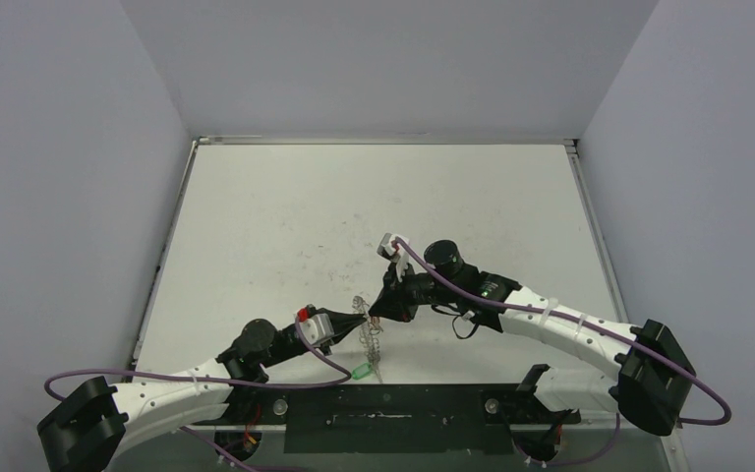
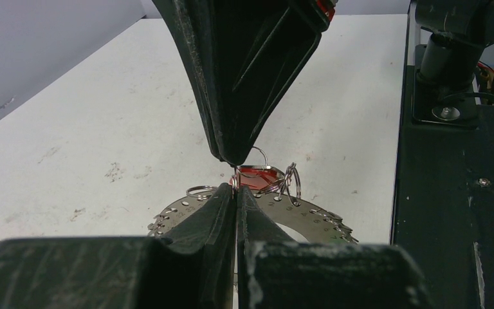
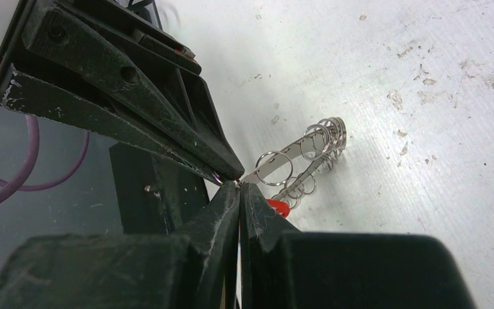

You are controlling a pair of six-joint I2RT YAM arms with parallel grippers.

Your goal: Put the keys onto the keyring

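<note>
Left jaws and right jaws are both pressed fully shut, their tips meeting at the rim of the keyring (image 2: 310, 214), which stands on edge over the table (image 1: 354, 216). Whether either pair pinches the keyring itself or a key cannot be told. The red-tagged key (image 2: 257, 177) sits right against the keyring at those tips. The green-tagged key (image 1: 359, 372) lies just beside the keyring's near end. The left arm (image 1: 187, 388) reaches the keyring from its left, the right arm (image 1: 560, 320) from its right.
</note>
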